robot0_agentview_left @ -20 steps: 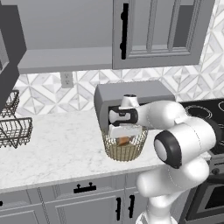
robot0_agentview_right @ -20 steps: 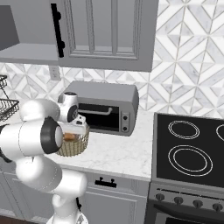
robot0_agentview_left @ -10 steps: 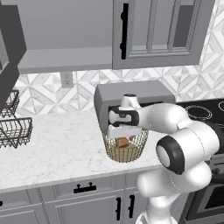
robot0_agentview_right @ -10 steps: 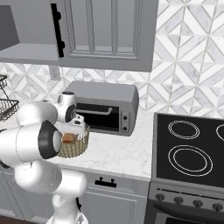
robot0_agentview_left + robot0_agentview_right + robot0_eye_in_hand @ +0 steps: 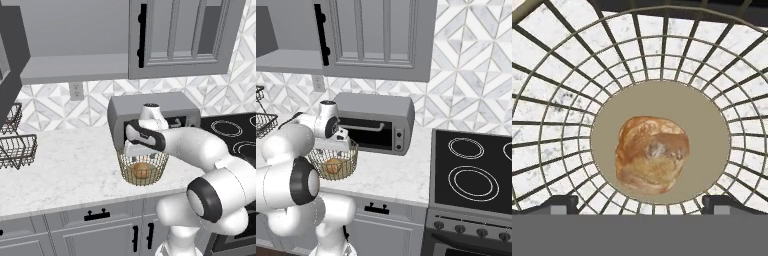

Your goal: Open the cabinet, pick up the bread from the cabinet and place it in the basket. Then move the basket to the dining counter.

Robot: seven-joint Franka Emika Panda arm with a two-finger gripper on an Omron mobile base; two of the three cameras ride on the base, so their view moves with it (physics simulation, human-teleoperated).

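The tan-gold wire basket (image 5: 143,169) (image 5: 335,164) stands on the marble worktop in front of the toaster oven. The golden-brown bread (image 5: 652,154) (image 5: 141,170) (image 5: 332,166) lies on the basket's solid base. My gripper (image 5: 641,205) (image 5: 133,151) (image 5: 342,145) hangs straight above the basket's rim, pointing down, open, with nothing between its fingers. The wall cabinet (image 5: 75,35) stands open at the upper left, its door (image 5: 11,60) swung out to the left. The dining counter is out of view.
A grey toaster oven (image 5: 150,107) (image 5: 376,120) sits close behind the basket. Dark wire racks (image 5: 15,145) stand at the left of the worktop. A black stove top (image 5: 473,172) lies to the right. A shut glass-front cabinet (image 5: 185,35) hangs overhead.
My hand stays over the basket while the arm's elbow has swung lower and to the right. The basket has not moved, but the bread has come down onto its base.
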